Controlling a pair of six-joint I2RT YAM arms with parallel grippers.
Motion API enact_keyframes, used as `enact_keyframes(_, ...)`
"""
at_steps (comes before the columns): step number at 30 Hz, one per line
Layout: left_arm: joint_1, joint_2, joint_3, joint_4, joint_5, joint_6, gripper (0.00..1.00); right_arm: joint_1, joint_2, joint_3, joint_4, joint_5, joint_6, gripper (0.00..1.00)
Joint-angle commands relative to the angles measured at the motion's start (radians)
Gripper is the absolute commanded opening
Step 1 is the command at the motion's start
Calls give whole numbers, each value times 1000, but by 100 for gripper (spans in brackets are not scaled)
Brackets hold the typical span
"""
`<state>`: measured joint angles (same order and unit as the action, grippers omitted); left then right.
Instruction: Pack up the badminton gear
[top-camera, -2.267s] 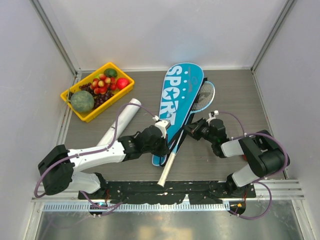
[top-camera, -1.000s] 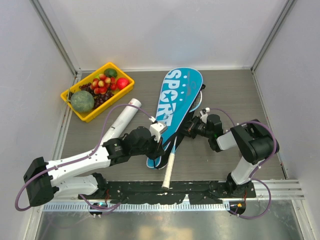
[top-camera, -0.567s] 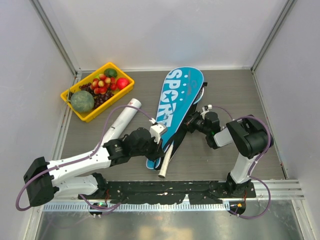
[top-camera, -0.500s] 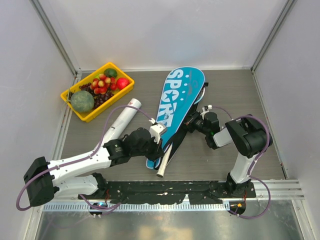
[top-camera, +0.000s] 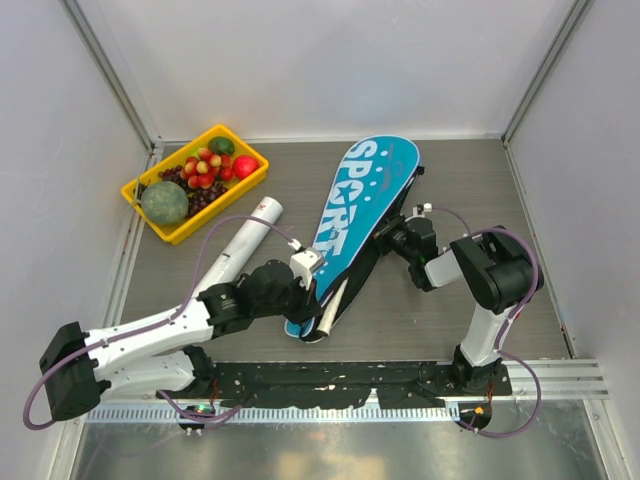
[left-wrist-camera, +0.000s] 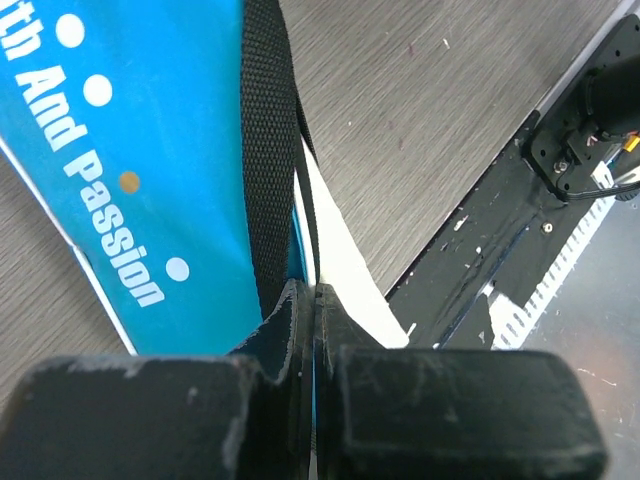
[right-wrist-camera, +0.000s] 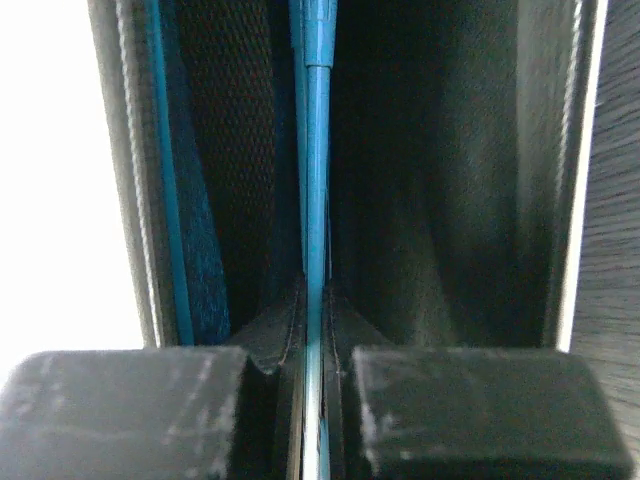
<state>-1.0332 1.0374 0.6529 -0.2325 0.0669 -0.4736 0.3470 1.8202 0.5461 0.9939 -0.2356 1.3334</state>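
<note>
A yellow tray (top-camera: 137, 203) of fruit is sitting at the far left corner of the table (top-camera: 500, 190). Just right of it, the white tube (top-camera: 243, 246) is lying aslant on the bare wood. The left arm is reaching in from the near left. The left gripper (top-camera: 310, 283) is pinching the black-trimmed edge of the blue bag (top-camera: 365, 205) near its narrow lower end, with its jaws pressed together on the webbing. A white racket handle (top-camera: 327, 308) is sticking out of the bag beside that grip. The bag is lying diagonally across the middle, its wide end pointing far and right. At its right edge, the right gripper (top-camera: 388, 238) is clamping a thin light-blue racket shaft (right-wrist-camera: 315, 150) inside the bag's dark opening.
</note>
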Motion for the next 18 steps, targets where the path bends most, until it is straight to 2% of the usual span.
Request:
enact_keyframes(1, -14, -49, -9, -80, -1, -22, 0, -23, -4, 20, 141, 137, 15, 5)
enact_keyframes(4, -14, -56, -18, -70, 8, -29, 0, -10, -1, 37, 132, 180, -7, 5)
enact_keyframes(9, -14, -43, -36, 50, 123, -118, 0, 29, 45, 55, 164, 272, 15, 5)
enact_keyframes(12, -19, -19, -18, 62, 146, -145, 0, 44, 60, 67, 146, 315, 20, 5)
enact_keyframes(15, -37, -13, -24, 71, 113, -163, 0, 56, 68, 93, 88, 334, 4, 5)
enact_keyframes(18, -38, 16, -30, 50, 33, -178, 0, 63, 77, 138, 25, 254, -2, 8)
